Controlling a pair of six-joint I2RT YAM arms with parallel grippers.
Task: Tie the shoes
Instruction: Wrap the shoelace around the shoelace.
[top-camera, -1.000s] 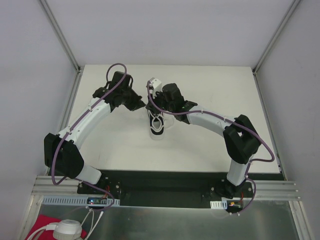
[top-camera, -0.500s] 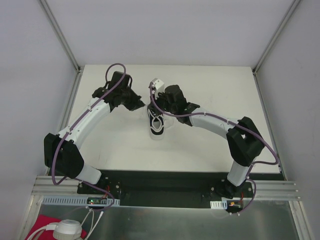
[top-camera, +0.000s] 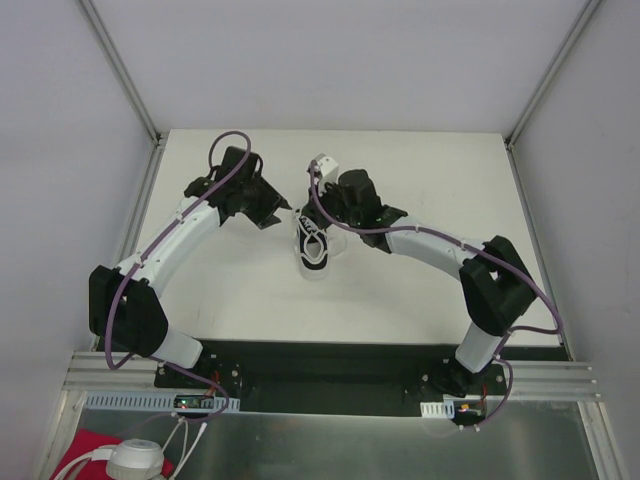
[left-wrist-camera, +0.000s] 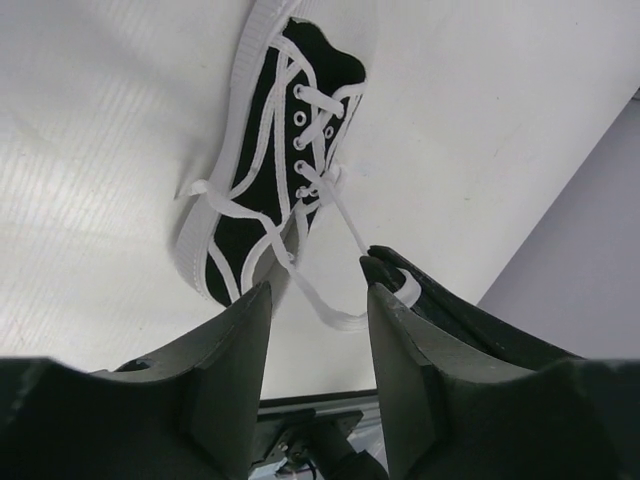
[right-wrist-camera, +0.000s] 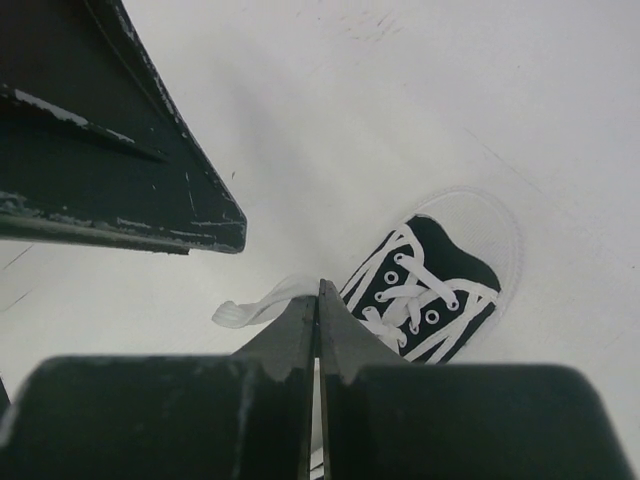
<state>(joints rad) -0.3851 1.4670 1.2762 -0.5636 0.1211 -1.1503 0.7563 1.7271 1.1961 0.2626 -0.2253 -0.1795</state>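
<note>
The black sneaker (top-camera: 313, 250) is seen lying near the middle of the white table (top-camera: 430, 290), sole down, its toe pointed to 12 o'clock in the top view. Its white laces (left-wrist-camera: 318, 180) are threaded through the eyelets, and one lace end (right-wrist-camera: 250, 308) is drawn out from the shoe toward 12 o'clock. That end is pinched at the tip of the right gripper (right-wrist-camera: 318, 295), whose fingers are pressed flat together. The gripper is held over the toe end, at about 1 o'clock from the sneaker. Over at 10 o'clock, the left gripper (left-wrist-camera: 318, 285) is held just beside the shoe with a moderate gap between its fingers. A slack loop of lace is seen through that gap. Whether it is touched by either finger cannot be told from here, but the fingers are plainly not closed on it.
</note>
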